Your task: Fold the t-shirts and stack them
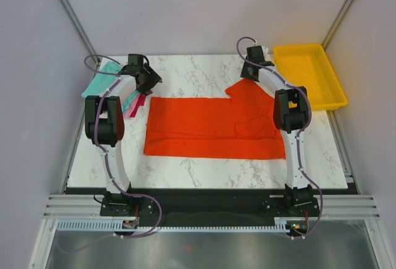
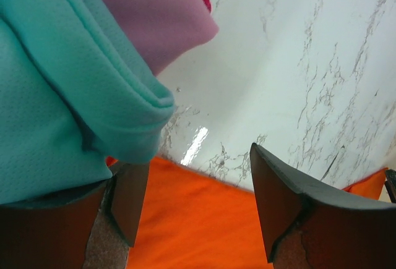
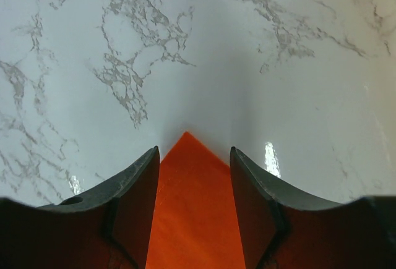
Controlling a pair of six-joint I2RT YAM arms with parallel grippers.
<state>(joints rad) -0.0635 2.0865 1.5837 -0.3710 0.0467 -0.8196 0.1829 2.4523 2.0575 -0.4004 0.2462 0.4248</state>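
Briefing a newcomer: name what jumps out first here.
The bright orange-red cloth t-shirt lies spread mid-table, the right gripper open astride its far corner. A rigid yellow plastic tray sits at the far right corner; a teal cloth shirt and a pink cloth shirt lie far left.

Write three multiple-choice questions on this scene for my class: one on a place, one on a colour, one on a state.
1. Where is the yellow tray? A. far right of the table B. near left C. under a shirt
2. Which colour is the spread-out t-shirt? A. teal B. pink C. orange-red
3. How does the right tool stand? A. shut on the tray B. open astride the spread-out t-shirt's corner C. out of view
Answers: 1 A, it sits by the far right corner. 2 C, orange-red cloth covers the middle. 3 B, its jaws stand apart with the corner between them.
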